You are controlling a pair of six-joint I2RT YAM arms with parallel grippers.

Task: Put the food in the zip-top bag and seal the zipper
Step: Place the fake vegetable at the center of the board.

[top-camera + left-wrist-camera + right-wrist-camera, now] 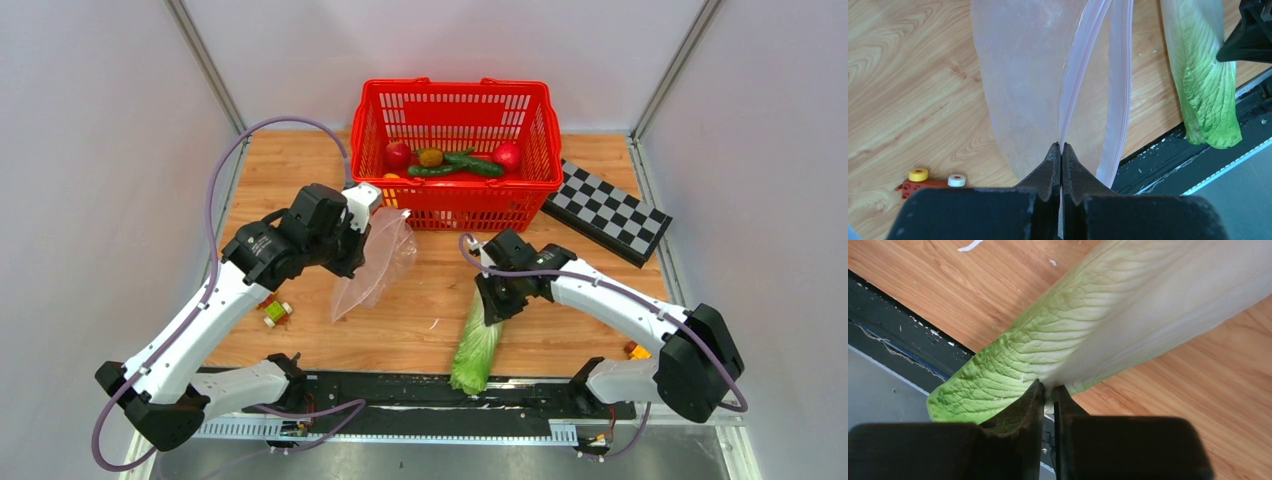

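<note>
My left gripper (372, 203) is just in front of the basket (455, 88), off its left front corner. Its jaws are pressed together on the bag (375, 265), pinching the mouth edge. In my left wrist view the fingertips (1053, 152) meet on the zipper (1075, 75), a thin pale strip that runs away from the pinch. A second strip lies beside it, so the mouth stands slightly parted. The bag hangs from that grip, clear and crinkled, and trails away from the basket onto the table (300, 170).

My right gripper (497, 305) is further out from the basket, in front of its middle. Its jaws are nearly together, with only a thin gap, and they are opening just over the lettuce (477, 345). The lettuce points away from the basket. Its green leafy tip reaches over the dark rail at the table's near edge, and its pale end is under my gripper. I cannot tell whether it touches the wood.

Inside the basket lie two apples (398, 153), a lemon (431, 157) and cucumbers (470, 163). A checkerboard (605, 210) lies just right of the basket. A few blocks (277, 312) sit well in front of the basket's left side, left of the bag.
</note>
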